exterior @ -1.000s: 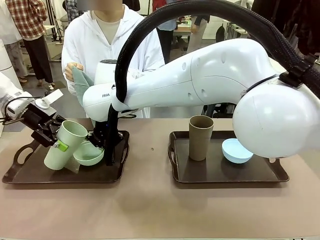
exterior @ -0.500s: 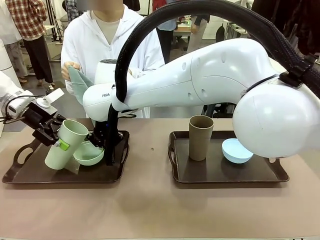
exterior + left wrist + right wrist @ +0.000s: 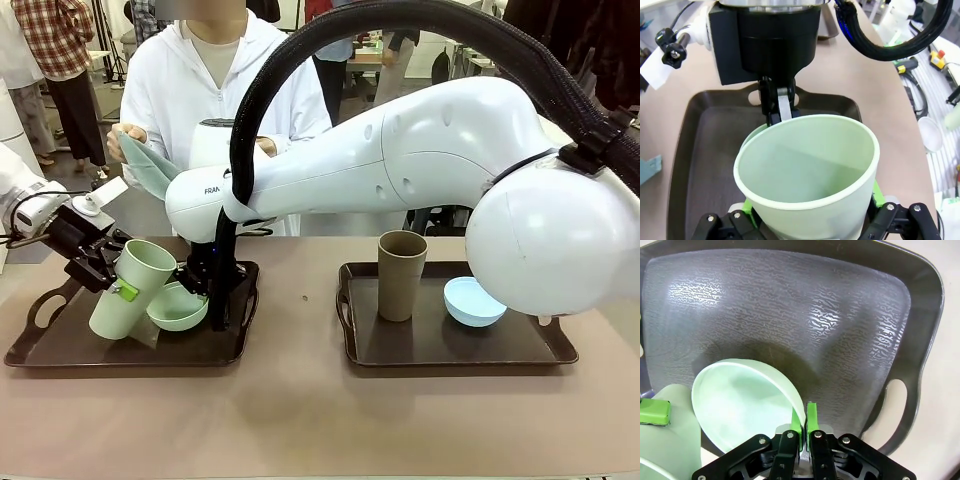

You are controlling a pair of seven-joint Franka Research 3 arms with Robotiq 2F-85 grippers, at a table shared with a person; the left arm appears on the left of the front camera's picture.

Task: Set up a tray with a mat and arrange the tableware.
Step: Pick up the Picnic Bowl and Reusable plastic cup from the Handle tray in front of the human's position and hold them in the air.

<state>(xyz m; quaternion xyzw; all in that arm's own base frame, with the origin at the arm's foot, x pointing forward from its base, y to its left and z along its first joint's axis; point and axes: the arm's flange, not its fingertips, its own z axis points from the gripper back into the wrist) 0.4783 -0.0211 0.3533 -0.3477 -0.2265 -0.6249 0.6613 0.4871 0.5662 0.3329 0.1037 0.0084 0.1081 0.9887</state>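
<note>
Pale green tumbler (image 3: 130, 290) stays tilted over the left tray (image 3: 60, 352), clamped by the left gripper (image 3: 108, 272). The right gripper (image 3: 803, 420) pinches the rim of the pale green bowl (image 3: 740, 400), perhaps just off the tray. The person has raised the mat (image 3: 150, 165), which suggests the tray is being cleared for it.

count | trays (image 3: 205, 345) (image 3: 430, 342) 2 | tumblers (image 3: 125, 290) (image 3: 400, 275) 2 | bowls (image 3: 178, 308) (image 3: 472, 300) 2 | mat (image 3: 150, 166) 1

Beige table (image 3: 300, 420) across the near field. Grey floor (image 3: 145, 215) beyond it, far left. Bystander in plaid shirt (image 3: 50, 40) standing far left. Even indoor lighting.
</note>
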